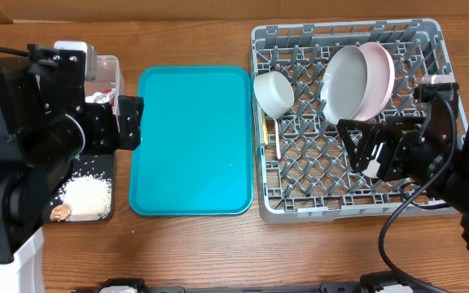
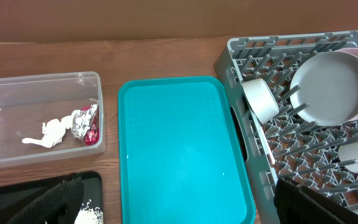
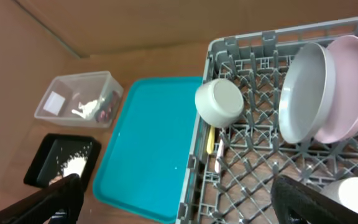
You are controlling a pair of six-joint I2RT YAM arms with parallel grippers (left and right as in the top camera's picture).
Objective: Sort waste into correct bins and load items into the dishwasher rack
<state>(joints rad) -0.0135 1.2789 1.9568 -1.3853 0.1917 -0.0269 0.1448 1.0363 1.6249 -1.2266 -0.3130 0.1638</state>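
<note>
The grey rack (image 1: 300,203) holds a grey-green plate (image 1: 345,81) and a pinkish plate (image 1: 379,75) standing on edge, a pale bowl (image 1: 273,92) on its side, a yellow-handled utensil (image 1: 268,134) and a white cup (image 3: 356,193). The clear tub (image 2: 36,99) holds the white tissue (image 2: 48,132) and the red foil wrapper (image 2: 87,123). The black tray (image 1: 104,167) holds rice grains (image 1: 86,195) and a brown bit (image 1: 59,213). My left gripper (image 1: 129,122) is open and empty at the teal tray's left edge. My right gripper (image 1: 357,145) is open and empty over the rack.
A large flat teal tray (image 1: 192,138) lies between the bins and the rack, with nothing on it. The wooden table runs along the front (image 1: 218,252). A brown cardboard wall stands behind the table (image 3: 135,18).
</note>
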